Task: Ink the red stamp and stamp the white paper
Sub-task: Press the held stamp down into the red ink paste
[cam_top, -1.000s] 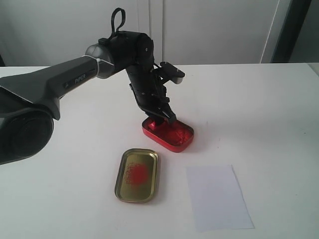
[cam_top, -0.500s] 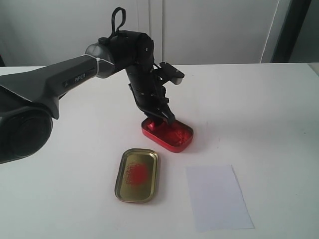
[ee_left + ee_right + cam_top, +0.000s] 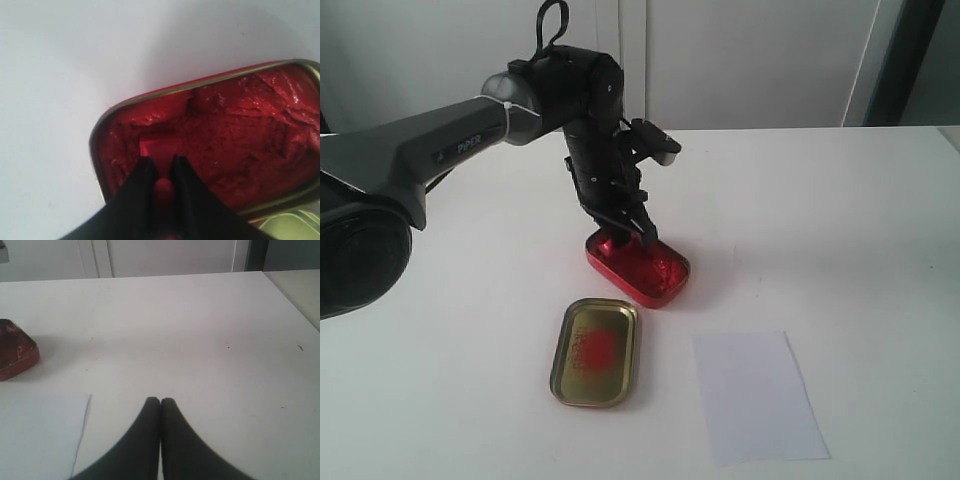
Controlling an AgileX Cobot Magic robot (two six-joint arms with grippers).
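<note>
The red stamp (image 3: 159,146) stands with its square base down in the lumpy paste of the red ink tin (image 3: 240,140), near one end. My left gripper (image 3: 162,162) is shut on the stamp's thin handle. In the exterior view that gripper (image 3: 625,235) reaches down into the left end of the tin (image 3: 650,272), and the stamp shows just left of its fingers. The white paper (image 3: 755,395) lies flat at the front right, bare of any print that I can see. My right gripper (image 3: 160,401) is shut and empty above the table, beside the paper's edge (image 3: 40,435).
The gold tin lid (image 3: 597,352) with a red smudge lies open side up in front of the ink tin, left of the paper. Its corner (image 3: 295,227) shows in the left wrist view. The ink tin's end (image 3: 15,355) shows in the right wrist view.
The left arm has shifted to the left with the stamp still in the paste. The red ink tin has slid left along with it.
</note>
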